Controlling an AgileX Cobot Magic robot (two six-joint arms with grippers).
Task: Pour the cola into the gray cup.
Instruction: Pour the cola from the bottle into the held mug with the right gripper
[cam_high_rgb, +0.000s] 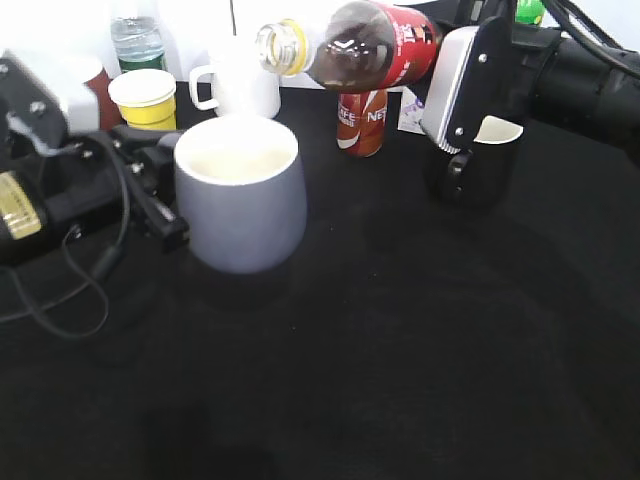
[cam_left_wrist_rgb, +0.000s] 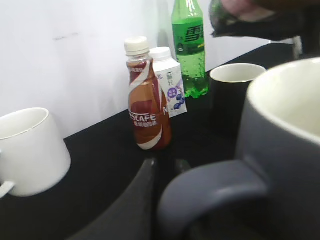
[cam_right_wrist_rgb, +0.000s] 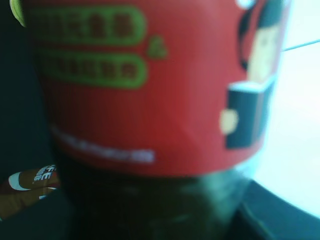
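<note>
The cola bottle (cam_high_rgb: 375, 45), clear with a red label and dark liquid, is held nearly on its side in the air by my right gripper (cam_high_rgb: 455, 85). Its open neck points left, above and behind the gray cup (cam_high_rgb: 240, 195). In the right wrist view the red label (cam_right_wrist_rgb: 150, 85) fills the frame. The gray cup is held upright above the black table, its white inside looking empty. My left gripper (cam_high_rgb: 165, 195) is at the cup's left side, shut on its handle (cam_left_wrist_rgb: 210, 192).
A white mug (cam_high_rgb: 240, 85), a yellow cup (cam_high_rgb: 145, 98) and a clear water bottle (cam_high_rgb: 135, 35) stand behind the gray cup. A small coffee bottle (cam_high_rgb: 360, 122), a black mug (cam_high_rgb: 480, 160), a milk carton (cam_left_wrist_rgb: 167, 82) and a green soda bottle (cam_left_wrist_rgb: 189, 47) stand at the back right.
</note>
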